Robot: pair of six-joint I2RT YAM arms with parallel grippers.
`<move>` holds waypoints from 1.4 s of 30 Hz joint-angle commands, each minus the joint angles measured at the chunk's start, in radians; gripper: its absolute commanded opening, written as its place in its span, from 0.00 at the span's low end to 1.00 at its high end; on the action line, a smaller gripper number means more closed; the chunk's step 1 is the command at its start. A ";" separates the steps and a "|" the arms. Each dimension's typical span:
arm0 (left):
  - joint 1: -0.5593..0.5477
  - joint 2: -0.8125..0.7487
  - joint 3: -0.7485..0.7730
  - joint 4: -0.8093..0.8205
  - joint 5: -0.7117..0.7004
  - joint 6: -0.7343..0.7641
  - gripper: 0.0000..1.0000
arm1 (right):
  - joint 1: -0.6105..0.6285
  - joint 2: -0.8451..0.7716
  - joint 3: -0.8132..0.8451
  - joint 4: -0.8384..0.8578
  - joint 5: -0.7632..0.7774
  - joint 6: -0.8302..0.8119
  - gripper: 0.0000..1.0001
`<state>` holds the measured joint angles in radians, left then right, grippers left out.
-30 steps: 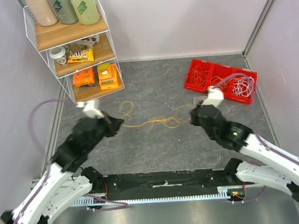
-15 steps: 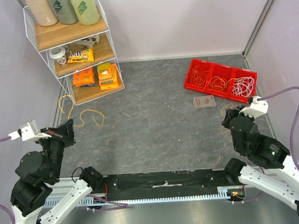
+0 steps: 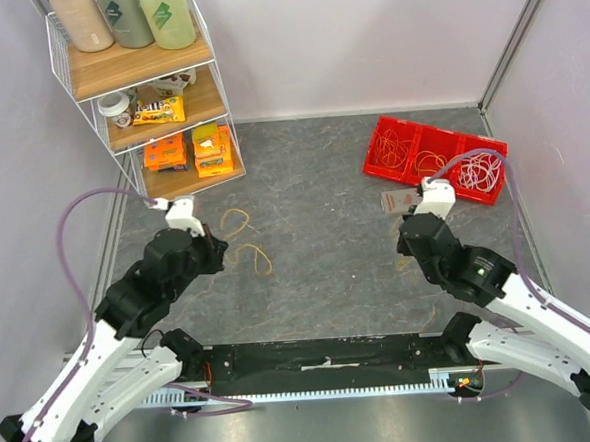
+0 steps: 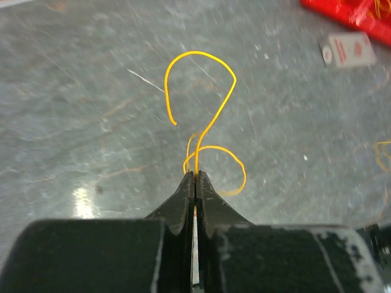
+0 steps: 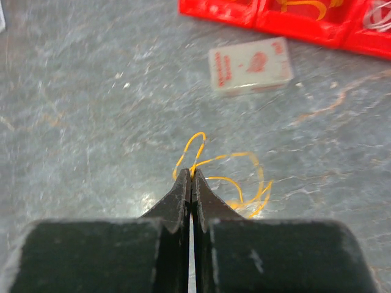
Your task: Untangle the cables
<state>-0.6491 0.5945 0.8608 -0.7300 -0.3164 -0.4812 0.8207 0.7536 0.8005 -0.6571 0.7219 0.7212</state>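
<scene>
Left pincer (image 4: pixel 194 178) clamped shut on orange cable (image 4: pixel 212 78), its loops lying on table (image 3: pixel 312 170) at 9 o'clock. Right pincer (image 5: pixel 190 174) clamped on yellow cable (image 5: pixel 247 183), curled at 4 o'clock, near a small card (image 5: pixel 250 64). More cables (image 3: pixel 396 145) in red tray (image 3: pixel 372 164) at 2 o'clock.

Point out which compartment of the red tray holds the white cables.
The right-end compartment of the red tray, nearest the right wall. It alone holds white cables; the other two compartments hold orange cables.
</scene>
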 commanded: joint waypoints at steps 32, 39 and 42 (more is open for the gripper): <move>0.071 0.464 0.195 0.474 0.602 0.148 0.02 | 0.001 0.191 -0.127 0.587 -0.807 -0.014 0.86; 0.146 0.467 0.155 0.547 0.753 0.056 0.02 | 0.058 0.254 -0.187 0.881 -0.888 0.046 0.86; 0.173 0.493 0.147 0.580 0.841 0.017 0.02 | 0.084 0.279 -0.156 0.863 -0.829 0.041 0.86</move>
<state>-0.5068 1.0737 1.0203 -0.2481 0.3698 -0.3973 0.8757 1.0111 0.6182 0.0921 -0.1181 0.7502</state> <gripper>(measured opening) 0.025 0.858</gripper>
